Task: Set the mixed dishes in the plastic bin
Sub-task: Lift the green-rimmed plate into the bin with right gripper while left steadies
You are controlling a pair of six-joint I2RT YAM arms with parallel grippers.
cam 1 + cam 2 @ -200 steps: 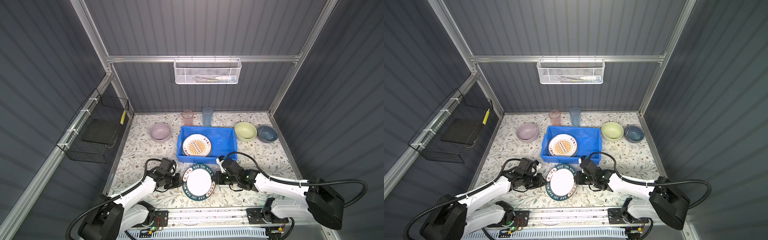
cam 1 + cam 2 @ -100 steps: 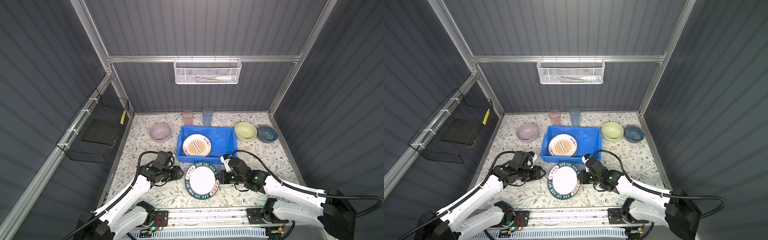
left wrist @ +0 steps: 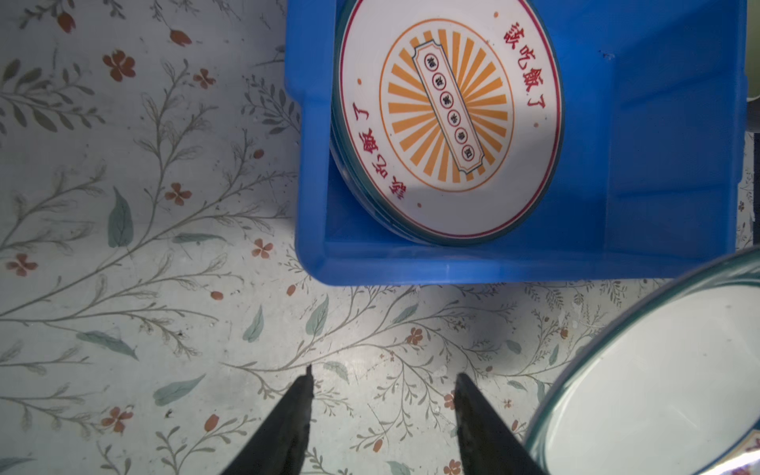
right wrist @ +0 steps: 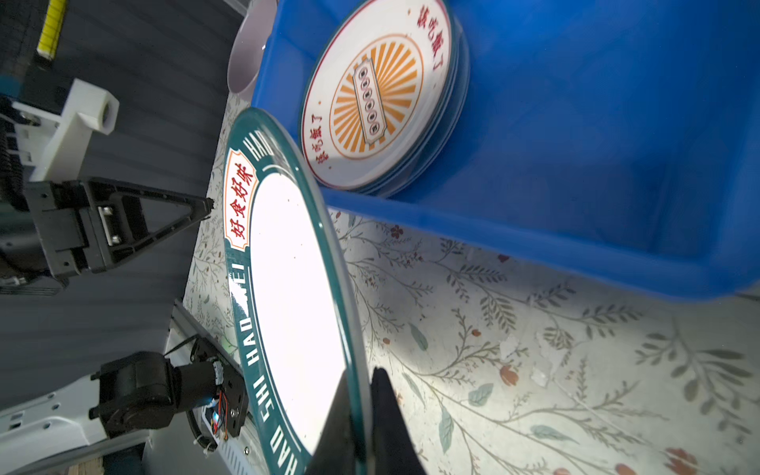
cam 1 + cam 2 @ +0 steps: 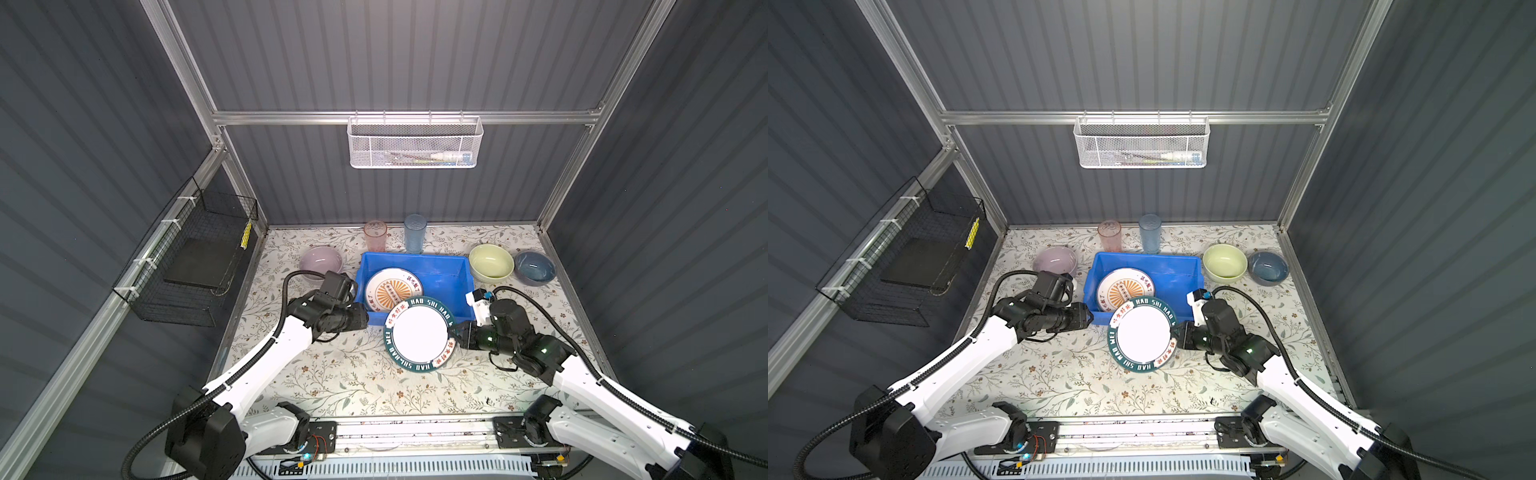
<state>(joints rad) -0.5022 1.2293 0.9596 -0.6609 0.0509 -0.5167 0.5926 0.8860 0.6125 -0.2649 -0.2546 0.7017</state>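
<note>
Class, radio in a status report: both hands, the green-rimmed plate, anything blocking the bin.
Left hand open, empty, beside the bin. Right hand shut on green-rimmed plate, tilted, over bin's near rim. Sunburst plate in bin; nothing blocking.

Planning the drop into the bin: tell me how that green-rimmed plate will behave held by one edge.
The green-rimmed plate looks stiff: pinched at the rim by the right gripper, it shows no sag. Its glossy surface probably makes that narrow grip slippery; it may pivot. It may chip if dropped on the orange sunburst plate in the bin.
</note>
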